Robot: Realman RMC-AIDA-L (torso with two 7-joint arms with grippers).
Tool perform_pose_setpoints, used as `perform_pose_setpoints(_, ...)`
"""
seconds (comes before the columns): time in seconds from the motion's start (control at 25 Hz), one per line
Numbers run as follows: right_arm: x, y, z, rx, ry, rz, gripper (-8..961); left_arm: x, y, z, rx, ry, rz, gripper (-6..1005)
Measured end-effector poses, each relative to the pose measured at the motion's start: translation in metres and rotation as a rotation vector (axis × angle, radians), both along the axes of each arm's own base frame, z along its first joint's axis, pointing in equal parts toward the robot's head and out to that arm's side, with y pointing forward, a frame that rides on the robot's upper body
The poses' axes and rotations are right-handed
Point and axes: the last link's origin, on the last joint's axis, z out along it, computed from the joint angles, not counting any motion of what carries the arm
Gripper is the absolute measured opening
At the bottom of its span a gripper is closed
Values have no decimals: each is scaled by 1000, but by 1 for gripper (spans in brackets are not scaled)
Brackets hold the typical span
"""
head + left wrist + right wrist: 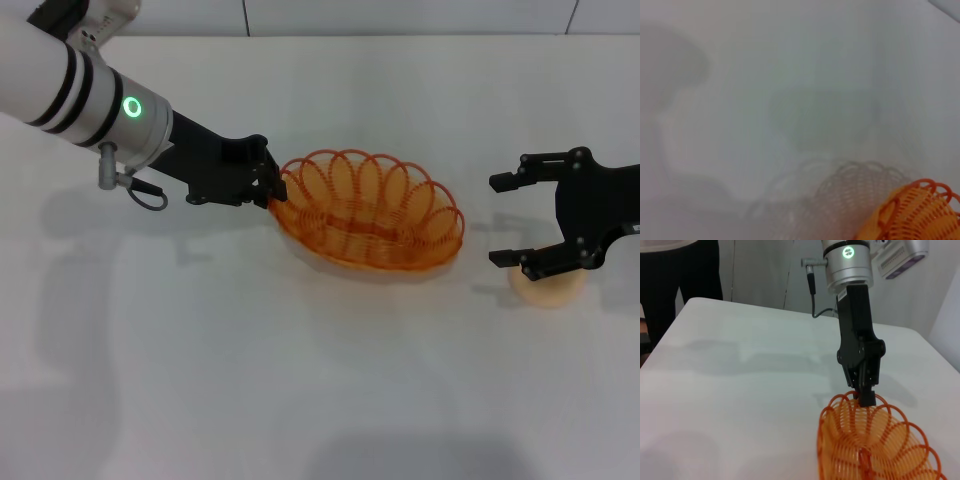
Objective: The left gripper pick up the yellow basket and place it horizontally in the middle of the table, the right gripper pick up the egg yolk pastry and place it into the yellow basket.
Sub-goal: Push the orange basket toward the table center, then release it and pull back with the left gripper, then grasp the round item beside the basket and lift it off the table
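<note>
Head view: left pincer [272,186] clamped on yellow basket [372,212] mid-worktop; right pincer [508,219] spread above egg yolk pastry [548,287], not yet grasped

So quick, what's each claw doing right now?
Left gripper: shut on the yellow basket rim.
Right gripper: open, above the egg yolk pastry.

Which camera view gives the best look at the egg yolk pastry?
The head view. There the egg yolk pastry lies on the table, partly under the open right gripper, beside the yellow basket. Neither wrist view shows it; both show basket and table.
</note>
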Motion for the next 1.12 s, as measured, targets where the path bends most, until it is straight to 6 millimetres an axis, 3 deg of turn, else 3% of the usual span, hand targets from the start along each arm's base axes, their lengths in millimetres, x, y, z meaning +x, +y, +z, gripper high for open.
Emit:
perform_pose_setpoints(0.28, 0, 1, 0, 5, -2, 8, 811, 1, -2, -2, -11, -4, 0, 159)
perform_pose_setpoints(0.48, -1, 1, 0, 6, -1, 8, 812, 0, -4, -2, -23, 0, 0, 372)
perform_pose_setpoints(0.6, 0, 1, 1, 12, 3, 3, 812, -1, -4, 1, -29, 6, -5, 612)
perform_pose_setpoints(0.84, 1, 0, 3, 11, 9, -18, 812, -5, -6, 29, -10, 30, -67, 667)
perform_pose_setpoints(1.12, 3, -1, 9, 23, 17, -96, 811, -13, -18, 58, 16, -3, -292, 673)
